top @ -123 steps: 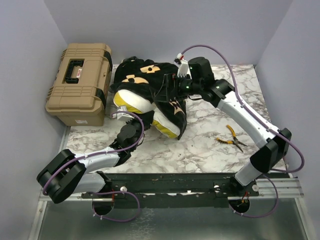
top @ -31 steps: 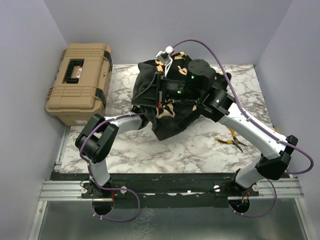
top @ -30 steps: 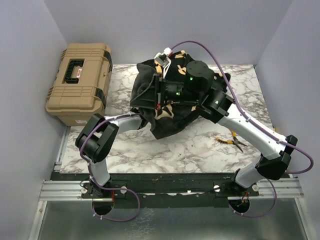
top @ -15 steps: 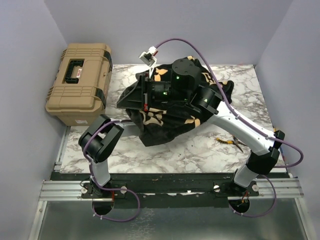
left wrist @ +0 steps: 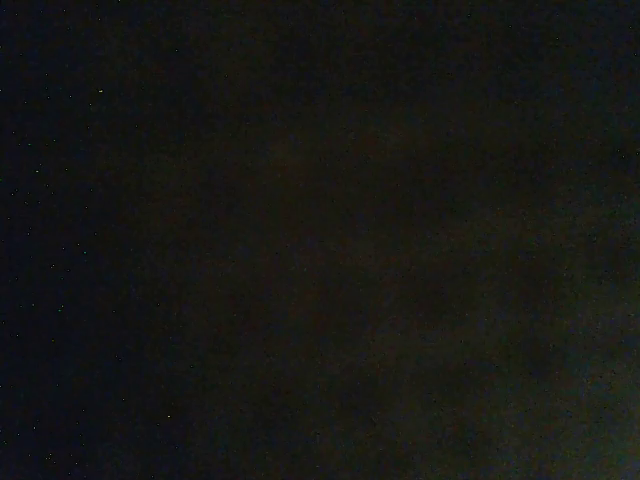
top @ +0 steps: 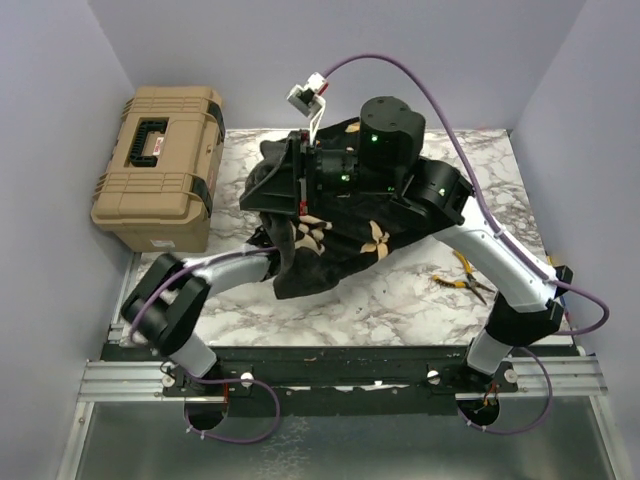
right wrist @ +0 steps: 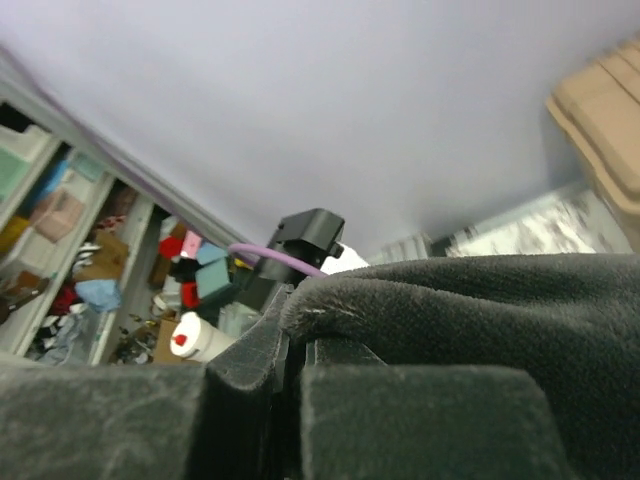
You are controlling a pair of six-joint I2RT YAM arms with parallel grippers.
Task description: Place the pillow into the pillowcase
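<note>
**A:** What is shown from above?

**B:** The pillowcase is held up over the middle of the bench in a dark bunch, with tan flower prints on its outer side. Whether its lower edge touches the marble cannot be told. The right gripper is set at the upper left of the bunch, and its jaws are closed tight on a fold of the cloth.

**A:** And the other arm?

**B:** The left arm is stretched from the near left corner up under the hanging cloth. The left gripper is buried in the fabric. Its jaws are taken as closed, but on what cannot be told.

**A:** Where is the pillow?

**B:** It is hidden, and whether it lies within the cloth cannot be told. A tan toolbox is set at the far left. Yellow-handled pliers lie on the marble under the right arm, well apart from the cloth.

**A:** What is given by the left wrist view?

**B:** Only darkness, in which nothing can be made out.

**A:** And by the right wrist view?

**B:** The lower right is filled with black plush. A fold of it is pinched between the two dark fingers, which are pressed together with no gap. A corner of the toolbox and a strip of marble are seen at the right. A purple cable crosses just above the fold.
</note>
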